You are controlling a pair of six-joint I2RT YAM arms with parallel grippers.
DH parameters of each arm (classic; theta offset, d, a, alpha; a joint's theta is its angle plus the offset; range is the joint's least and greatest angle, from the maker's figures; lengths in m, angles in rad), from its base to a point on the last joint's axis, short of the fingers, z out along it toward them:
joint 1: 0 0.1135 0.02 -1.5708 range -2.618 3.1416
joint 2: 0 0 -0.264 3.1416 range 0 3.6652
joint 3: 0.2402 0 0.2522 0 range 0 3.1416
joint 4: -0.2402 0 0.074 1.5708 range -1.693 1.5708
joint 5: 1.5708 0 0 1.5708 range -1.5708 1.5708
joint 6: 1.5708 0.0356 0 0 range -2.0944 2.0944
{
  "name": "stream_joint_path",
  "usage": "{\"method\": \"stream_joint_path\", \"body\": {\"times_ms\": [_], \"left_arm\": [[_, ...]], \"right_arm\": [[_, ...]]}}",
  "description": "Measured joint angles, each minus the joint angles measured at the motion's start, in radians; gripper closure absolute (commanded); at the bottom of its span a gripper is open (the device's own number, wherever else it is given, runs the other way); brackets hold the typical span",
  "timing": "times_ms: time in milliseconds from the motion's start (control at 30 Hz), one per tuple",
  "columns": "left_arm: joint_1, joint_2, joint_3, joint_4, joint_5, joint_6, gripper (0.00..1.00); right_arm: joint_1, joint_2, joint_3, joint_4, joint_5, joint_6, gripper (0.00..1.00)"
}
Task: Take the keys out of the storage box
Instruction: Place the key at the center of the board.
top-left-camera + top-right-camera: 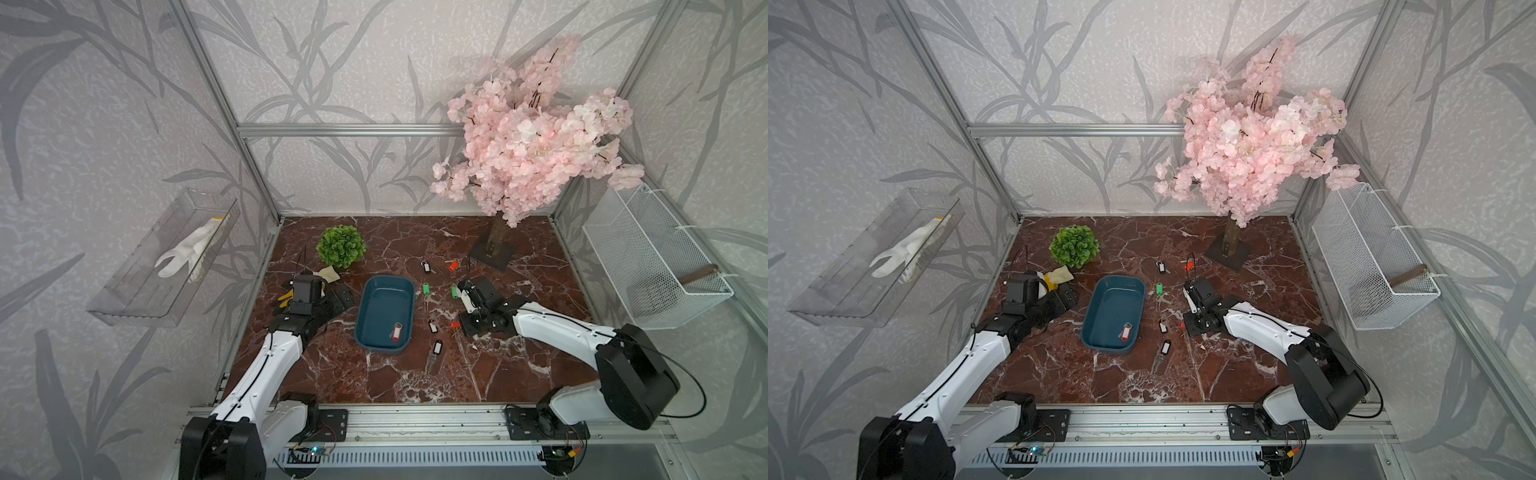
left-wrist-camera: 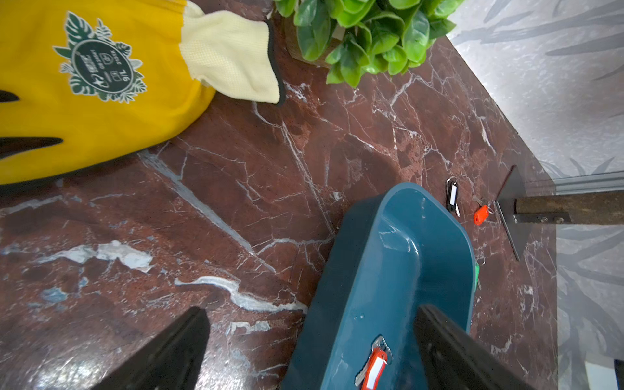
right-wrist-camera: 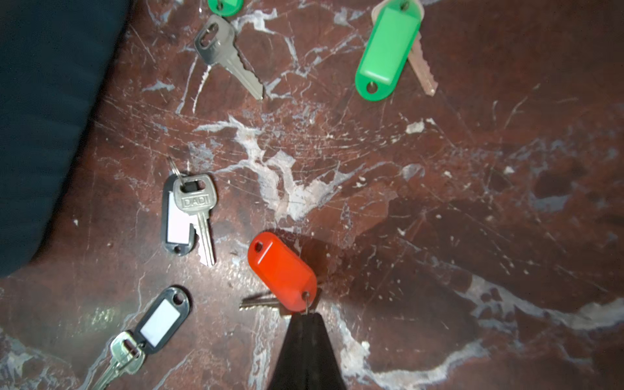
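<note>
The task looks nearly finished. Seven of the keys (image 1: pixel 433 326) lie scattered on the table (image 1: pixel 519 365) just beside the storage box (image 1: pixel 384 299). One red-tagged key (image 1: pixel 397 331) is left inside, flat on the floor at the near end. The box is a shallow, glossy teal plastic tray with rounded corners and a smooth rolled rim. The tags are oblong, shiny plastic with an eyelet: a green tag (image 3: pixel 388 50), an orange-red tag (image 3: pixel 282 270) and a black tag (image 3: pixel 177 219) with a white label. Each hangs on a thin wire ring with a flat, toothed silver key. The table is red-brown marble pattern, white-veined and scuffed. The left gripper (image 2: pixel 312 309) has its fingers spread wide and empty, above the table just left of the box. The right gripper (image 3: pixel 305 317) has its fingers pressed together at the orange-red tag's ring. Whether they pinch the ring cannot be told.
</note>
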Motion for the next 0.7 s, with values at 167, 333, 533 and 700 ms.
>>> {"method": "stream_joint_path", "body": {"times_ms": [167, 333, 533, 700], "left_arm": [[0.000, 0.005, 0.026, -0.018, 0.035, 0.030, 0.06], [0.000, 0.024, 0.038, -0.031, 0.055, 0.045, 0.09], [0.000, 0.042, 0.040, -0.052, 0.085, 0.056, 0.13], [0.000, 0.082, 0.058, -0.080, 0.107, 0.070, 0.18]], "right_arm": [[-0.017, 0.042, 0.000, 0.046, -0.003, 0.012, 1.00], [-0.034, 0.070, 0.000, 0.066, -0.001, 0.023, 0.96], [-0.040, 0.084, 0.000, 0.070, 0.031, 0.039, 0.79], [-0.040, 0.074, 0.000, 0.083, 0.058, 0.043, 0.62]]}}
